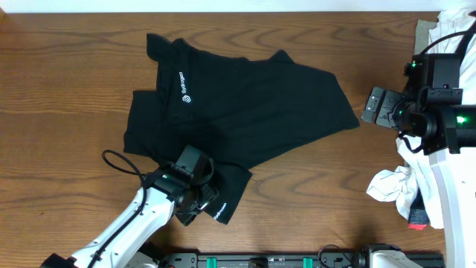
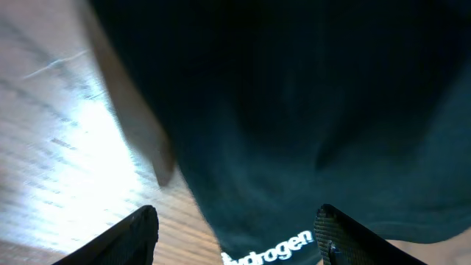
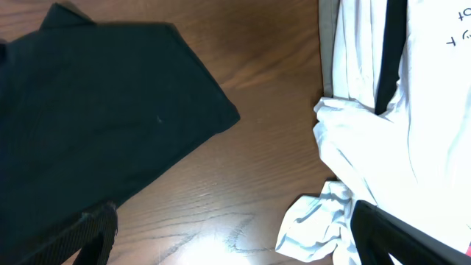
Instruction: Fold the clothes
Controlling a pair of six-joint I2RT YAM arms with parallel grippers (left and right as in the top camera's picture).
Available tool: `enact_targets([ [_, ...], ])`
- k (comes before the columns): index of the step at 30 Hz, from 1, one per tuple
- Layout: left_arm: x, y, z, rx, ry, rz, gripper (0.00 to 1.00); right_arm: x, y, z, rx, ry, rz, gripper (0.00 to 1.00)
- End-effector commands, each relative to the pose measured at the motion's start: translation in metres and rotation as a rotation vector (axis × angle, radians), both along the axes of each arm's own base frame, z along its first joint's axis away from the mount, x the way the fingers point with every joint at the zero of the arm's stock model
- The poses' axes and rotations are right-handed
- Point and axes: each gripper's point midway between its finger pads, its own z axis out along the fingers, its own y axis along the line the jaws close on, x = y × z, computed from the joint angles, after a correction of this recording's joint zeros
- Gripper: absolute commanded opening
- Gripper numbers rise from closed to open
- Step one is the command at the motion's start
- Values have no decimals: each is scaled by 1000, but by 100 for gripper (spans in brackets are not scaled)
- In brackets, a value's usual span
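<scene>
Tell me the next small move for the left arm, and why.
Probably close the left gripper on the black garment's near edge. Its open fingers straddle the lettered hem, with cloth apparently lying between them, so a grip looks ready. The right gripper hangs open off to the side, away from the cloth.

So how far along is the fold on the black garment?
Barely started. The black garment lies mostly spread and rumpled on the table, no neat fold showing. In hand: the left gripper, jaws open, straddles the near hem by the white lettering. The right gripper hangs open beside the garment's right corner, touching nothing. To do: all the folds.
</scene>
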Motion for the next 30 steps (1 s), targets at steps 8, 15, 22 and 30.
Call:
enact_targets([
  [8, -3, 1, -5, 6, 10, 10, 70, 0, -3, 1, -7, -3, -7, 99],
  [15, -4, 2, -11, 16, 31, 10, 70, 0, -3, 1, -7, -3, -7, 99],
  [22, -8, 2, -26, 34, 91, 8, 71, 0, -3, 1, -7, -3, -7, 99],
  [30, -11, 0, -32, 33, 117, -6, 39, 0, -3, 1, -7, -3, -7, 99],
])
